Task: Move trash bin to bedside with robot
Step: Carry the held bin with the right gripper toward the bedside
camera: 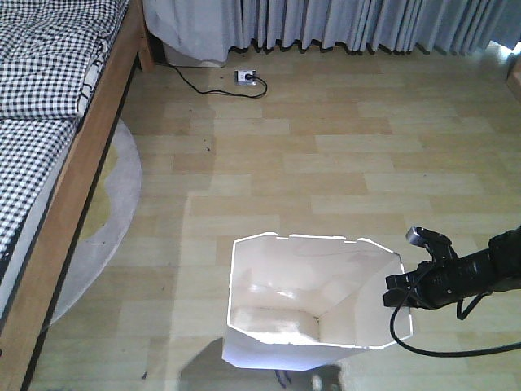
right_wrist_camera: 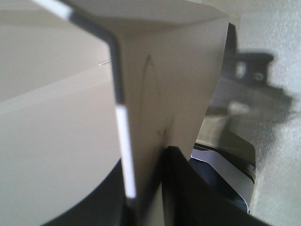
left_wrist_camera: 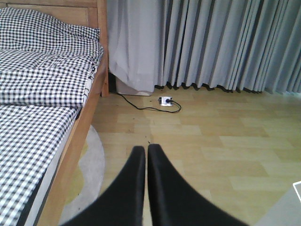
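front view: the bin is held up off the floor, well apart from the bed, the right fingers at its right rim. left wrist: the left fingers are pressed together, empty, facing the open floor and curtain. right wrist: the right fingers straddle the bin's wall, seemingly clamped on it. the step in hand looks like the carry; next calls for hauling it left to the bed, grip firm

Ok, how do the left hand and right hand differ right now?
The left hand is shut on nothing; the right hand grips the wall of the trash bin, one finger each side. The left hand hangs over bare floor near the bed; the right hand sits at the bin's rim. Both are black.
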### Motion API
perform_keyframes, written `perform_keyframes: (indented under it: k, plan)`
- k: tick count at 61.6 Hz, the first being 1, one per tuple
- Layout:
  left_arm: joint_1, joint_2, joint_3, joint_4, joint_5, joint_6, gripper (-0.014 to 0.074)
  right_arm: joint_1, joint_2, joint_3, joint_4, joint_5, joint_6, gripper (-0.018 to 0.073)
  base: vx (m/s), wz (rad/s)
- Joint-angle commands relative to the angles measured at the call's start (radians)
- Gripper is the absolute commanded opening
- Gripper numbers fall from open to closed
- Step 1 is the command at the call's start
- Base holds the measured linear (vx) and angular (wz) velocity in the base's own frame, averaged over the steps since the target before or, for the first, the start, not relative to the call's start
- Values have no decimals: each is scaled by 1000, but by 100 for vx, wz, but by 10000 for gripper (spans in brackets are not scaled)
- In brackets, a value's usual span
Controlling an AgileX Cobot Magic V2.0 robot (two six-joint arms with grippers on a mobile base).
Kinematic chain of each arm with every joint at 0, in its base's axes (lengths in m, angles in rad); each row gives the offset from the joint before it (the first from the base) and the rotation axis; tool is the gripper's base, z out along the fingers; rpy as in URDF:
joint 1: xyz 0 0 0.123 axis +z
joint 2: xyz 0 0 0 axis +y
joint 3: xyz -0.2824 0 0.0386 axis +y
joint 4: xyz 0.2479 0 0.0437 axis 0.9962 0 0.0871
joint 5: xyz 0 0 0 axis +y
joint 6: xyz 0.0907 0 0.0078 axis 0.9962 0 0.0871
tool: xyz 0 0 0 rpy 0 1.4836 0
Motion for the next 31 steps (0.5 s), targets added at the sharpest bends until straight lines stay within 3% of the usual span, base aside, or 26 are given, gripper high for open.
perform_keyframes:
  k: [1,31]
  plan:
    - [0,-15,19,-4,-69,-6,-6,-1,-72,-5,30,243,-7,-5,32,0]
    - [0,-15,19,-4,-69,-6,-6,-1,-72,-5,30,243,-7,-5,33,3]
